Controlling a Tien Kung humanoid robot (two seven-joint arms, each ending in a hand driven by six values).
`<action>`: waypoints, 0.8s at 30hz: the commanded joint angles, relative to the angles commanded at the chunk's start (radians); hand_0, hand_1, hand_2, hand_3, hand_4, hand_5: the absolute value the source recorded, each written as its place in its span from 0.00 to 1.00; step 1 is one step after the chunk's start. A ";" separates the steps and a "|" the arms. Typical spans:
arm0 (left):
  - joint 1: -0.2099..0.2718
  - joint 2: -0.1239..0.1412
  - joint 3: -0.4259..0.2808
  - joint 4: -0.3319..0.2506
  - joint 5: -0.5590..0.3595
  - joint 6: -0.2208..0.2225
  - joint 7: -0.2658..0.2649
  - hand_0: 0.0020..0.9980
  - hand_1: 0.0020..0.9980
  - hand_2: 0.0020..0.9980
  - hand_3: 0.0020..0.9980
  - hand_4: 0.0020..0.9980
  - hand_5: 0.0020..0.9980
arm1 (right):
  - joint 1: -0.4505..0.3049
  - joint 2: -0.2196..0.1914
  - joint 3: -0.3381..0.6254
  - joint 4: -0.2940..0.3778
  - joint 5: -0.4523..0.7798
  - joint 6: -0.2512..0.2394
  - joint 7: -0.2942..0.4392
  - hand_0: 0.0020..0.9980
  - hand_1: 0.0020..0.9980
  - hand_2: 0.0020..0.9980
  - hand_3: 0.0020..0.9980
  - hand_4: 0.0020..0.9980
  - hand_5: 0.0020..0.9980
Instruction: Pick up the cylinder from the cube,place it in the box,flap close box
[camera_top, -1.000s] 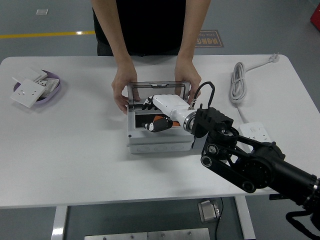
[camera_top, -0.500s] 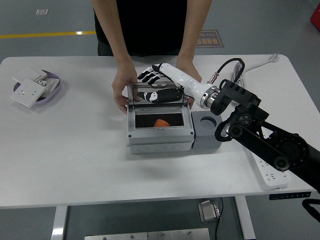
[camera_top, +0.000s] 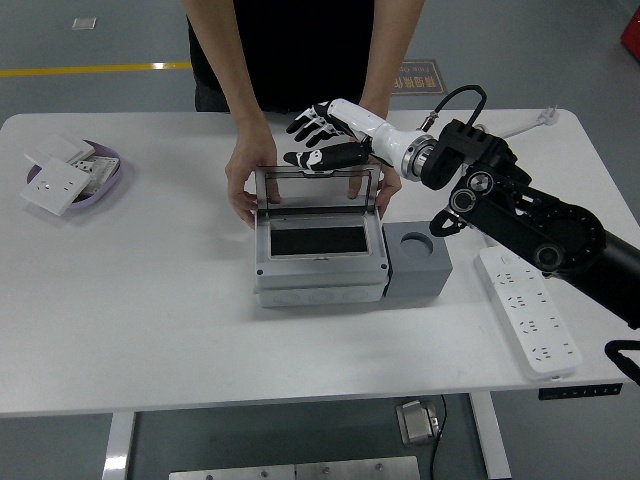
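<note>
The right hand (camera_top: 318, 143) has lifted behind the box (camera_top: 318, 262), fingers spread and empty; the cylinder is hidden.

The right hand (camera_top: 318, 140) is out of the box (camera_top: 318, 262) now, raised behind the top edge of the lid (camera_top: 316, 187). The grey cube (camera_top: 417, 264), hidden a second ago, shows beside the box. The orange cylinder no longer shows inside.
</note>
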 joint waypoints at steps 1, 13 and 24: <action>-0.001 0.000 0.000 0.000 0.000 0.000 0.000 0.57 0.62 0.58 0.60 0.71 0.19 | 0.001 -0.003 -0.010 -0.011 0.001 0.000 0.001 0.80 0.67 0.69 0.68 0.79 0.36; 0.003 0.000 -0.004 0.003 0.000 -0.001 0.000 0.57 0.62 0.58 0.60 0.71 0.19 | -0.051 -0.128 -0.066 0.173 -0.083 -0.005 -0.049 0.78 0.66 0.68 0.68 0.79 0.36; 0.004 0.003 -0.019 0.003 0.009 0.001 -0.001 0.57 0.62 0.58 0.60 0.71 0.19 | -0.124 -0.202 -0.145 0.406 -0.116 -0.044 -0.090 0.74 0.66 0.68 0.68 0.76 0.37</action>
